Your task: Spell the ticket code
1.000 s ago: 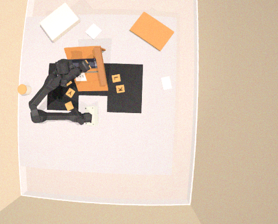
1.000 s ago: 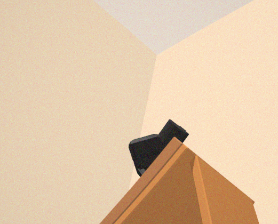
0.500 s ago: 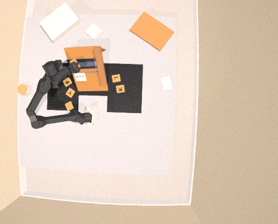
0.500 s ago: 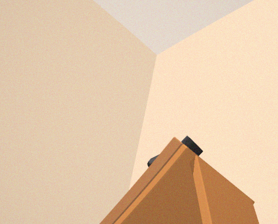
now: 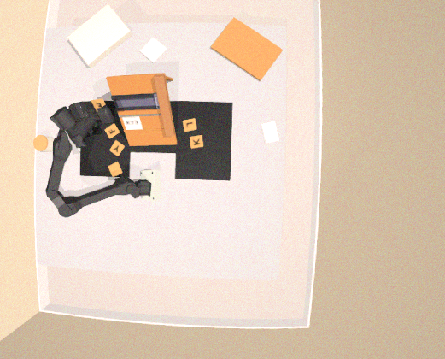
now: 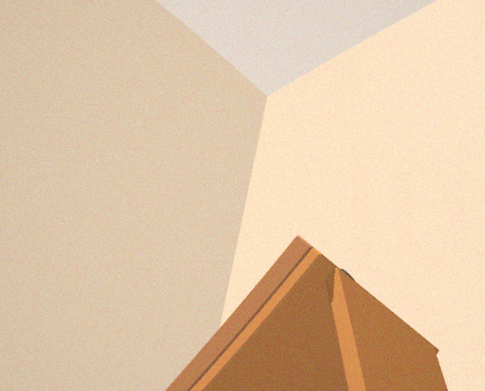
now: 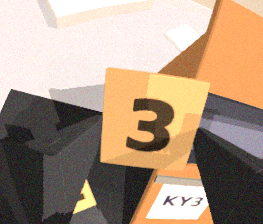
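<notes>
Gripper (image 5: 102,112) (image 7: 150,128) clamped on 3 tile (image 7: 154,125), left of board (image 5: 147,130) (image 6: 279,344) (image 7: 242,45), near the rail's (image 5: 137,102) (image 7: 252,125) left end in top view. Arm (image 5: 56,171) bent sharply at the elbow, out over the worktop's (image 5: 162,239) left side. Ticket (image 5: 132,123) (image 7: 178,201) reads KY3. Loose K (image 5: 196,141) and Y (image 5: 117,148) tiles lie on black mat.

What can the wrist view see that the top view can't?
Only the wrist view: the code, clear enough to read, KY3, and a plain 3 on the held tile.

Only the top view: the K tile, the L tile and an orange disc shape.

Both: the ticket, the rail, the white box, and the gripper shut on that tile.
</notes>
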Action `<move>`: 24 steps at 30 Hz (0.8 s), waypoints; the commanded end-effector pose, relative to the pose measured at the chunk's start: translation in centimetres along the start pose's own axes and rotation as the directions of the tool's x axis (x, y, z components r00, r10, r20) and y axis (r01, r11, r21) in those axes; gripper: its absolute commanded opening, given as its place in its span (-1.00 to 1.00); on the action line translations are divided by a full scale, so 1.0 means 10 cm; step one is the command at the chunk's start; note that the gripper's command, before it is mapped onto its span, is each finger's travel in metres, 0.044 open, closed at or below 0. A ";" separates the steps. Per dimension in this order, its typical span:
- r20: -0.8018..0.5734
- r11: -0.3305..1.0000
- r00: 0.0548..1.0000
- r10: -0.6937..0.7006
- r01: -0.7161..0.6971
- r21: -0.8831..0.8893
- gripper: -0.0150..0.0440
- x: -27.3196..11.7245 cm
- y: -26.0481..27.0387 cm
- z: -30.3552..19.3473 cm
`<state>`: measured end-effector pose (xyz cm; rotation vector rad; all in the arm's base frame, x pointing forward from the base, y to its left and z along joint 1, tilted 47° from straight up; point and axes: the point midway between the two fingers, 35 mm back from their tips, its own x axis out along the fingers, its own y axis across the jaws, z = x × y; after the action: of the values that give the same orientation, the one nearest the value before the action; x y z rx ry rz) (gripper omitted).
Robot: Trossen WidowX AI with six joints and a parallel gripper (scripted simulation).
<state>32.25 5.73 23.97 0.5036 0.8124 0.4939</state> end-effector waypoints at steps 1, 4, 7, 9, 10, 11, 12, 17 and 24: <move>0.006 0.996 0.998 0.058 -0.058 0.068 -0.49 -0.06 0.24 -0.05; 0.011 0.987 0.995 0.103 -0.104 0.123 -0.49 -0.12 0.44 -0.09; 0.011 0.984 0.993 0.114 -0.114 0.135 -0.49 -0.13 0.48 -0.10; 0.011 0.984 0.993 0.114 -0.114 0.135 -0.49 -0.12 0.48 -0.09; 0.011 0.984 0.993 0.114 -0.114 0.135 -0.49 -0.10 0.48 -0.09; 0.011 0.984 0.993 0.113 -0.114 0.134 -0.49 -0.05 0.48 -0.09; 0.011 0.984 0.994 0.113 -0.114 0.134 -0.49 0.00 0.49 -0.08; 0.013 0.984 0.993 0.115 -0.115 0.133 -0.49 0.28 0.53 -0.08; 0.014 0.984 0.993 0.116 -0.117 0.134 -0.49 0.34 0.55 -0.08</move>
<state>32.39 12.13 25.23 0.6746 0.8084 0.5540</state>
